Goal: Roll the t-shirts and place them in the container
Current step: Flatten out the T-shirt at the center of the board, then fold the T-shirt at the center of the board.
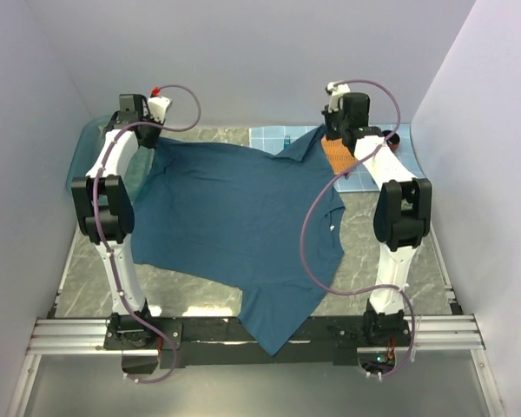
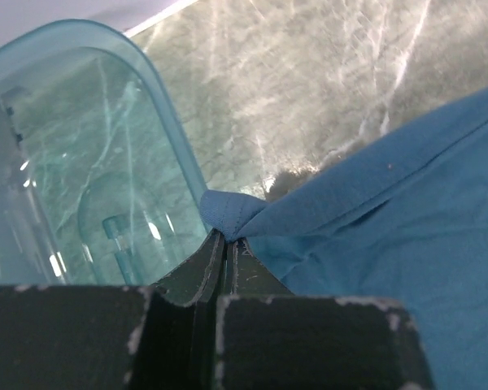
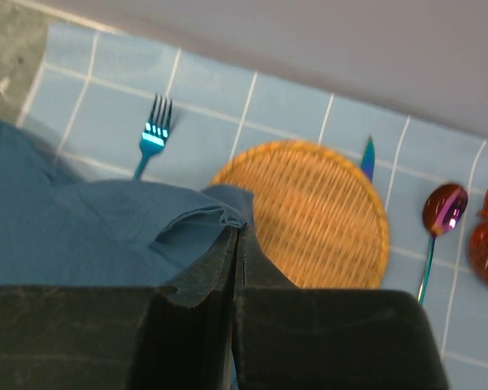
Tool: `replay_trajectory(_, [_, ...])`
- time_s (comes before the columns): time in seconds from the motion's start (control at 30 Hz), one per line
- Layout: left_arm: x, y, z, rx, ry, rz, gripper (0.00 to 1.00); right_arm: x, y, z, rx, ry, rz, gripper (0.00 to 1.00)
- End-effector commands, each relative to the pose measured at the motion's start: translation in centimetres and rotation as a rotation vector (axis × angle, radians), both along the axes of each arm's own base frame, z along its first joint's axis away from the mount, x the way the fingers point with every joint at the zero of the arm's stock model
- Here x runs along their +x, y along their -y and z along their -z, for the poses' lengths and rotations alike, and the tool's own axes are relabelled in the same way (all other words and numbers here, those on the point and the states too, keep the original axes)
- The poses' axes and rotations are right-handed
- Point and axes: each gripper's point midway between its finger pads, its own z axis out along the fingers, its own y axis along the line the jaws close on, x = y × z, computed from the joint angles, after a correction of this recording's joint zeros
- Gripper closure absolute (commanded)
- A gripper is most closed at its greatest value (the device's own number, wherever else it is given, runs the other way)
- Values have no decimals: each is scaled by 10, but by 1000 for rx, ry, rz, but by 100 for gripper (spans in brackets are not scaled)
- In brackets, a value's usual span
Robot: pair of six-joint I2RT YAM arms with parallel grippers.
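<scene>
Plain, pale lavender-white panels closed the space in on three sides: a back wall, a left wall and a right wall. The table had a grey-green, marble-patterned top with pale veins. Aluminium rails ran along its near edge, and a dull grey surface lay below them. Soft, even light filled the enclosure, and bright glare washed over the glossy marble in the left wrist view.

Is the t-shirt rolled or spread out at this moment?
Spread out: the t-shirt is opened out, with no rolled section visible. The left gripper and right gripper each pinch a far edge.
</scene>
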Motion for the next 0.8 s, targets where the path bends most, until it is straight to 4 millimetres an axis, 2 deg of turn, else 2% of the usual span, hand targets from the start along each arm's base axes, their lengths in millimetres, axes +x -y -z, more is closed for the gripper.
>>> replay_trajectory(0.0, [8,5,-15,12,26,68,99,-23,14,-34,-13,34,17,100])
replay_trajectory(0.07, [7,5,-12,19,11,79,99,-34,16,-28,-10,3,15,100])
replay_trajectory(0.1, [7,5,-10,23,5,85,99,-40,17,-36,-11,14,10,100])
replay_trajectory(0.13, [5,5,-10,33,2,102,99,-48,17,-27,-11,-9,6,100])
replay_trajectory(0.2, [1,6,-7,41,-10,119,99,-59,17,-33,-6,-12,2,100])
replay_trajectory(0.23, [0,5,-7,50,-11,132,99,-66,17,-27,-3,-31,3,100])
replay_trajectory(0.3, [-6,7,-2,50,-35,157,99,-78,16,-32,14,-36,0,100])
replay_trajectory(0.37, [-11,5,2,65,-59,178,99,-90,16,-26,16,-62,-1,100])
replay_trajectory(0.4, [-12,3,3,71,-65,185,99,-95,16,-33,19,-53,2,100])
replay_trajectory(0.47, [-14,-1,0,88,-64,197,99,-107,18,-28,18,-75,5,100])
replay_trajectory(0.5, [-17,-3,-1,93,-68,204,99,-114,17,-36,20,-63,2,100])
replay_trajectory(0.63, [-23,-12,-3,153,-81,256,99,-142,17,-27,60,-143,16,100])
replay_trajectory(0.77, [-30,-19,-1,219,-98,302,99,-172,7,-30,127,-201,29,100])
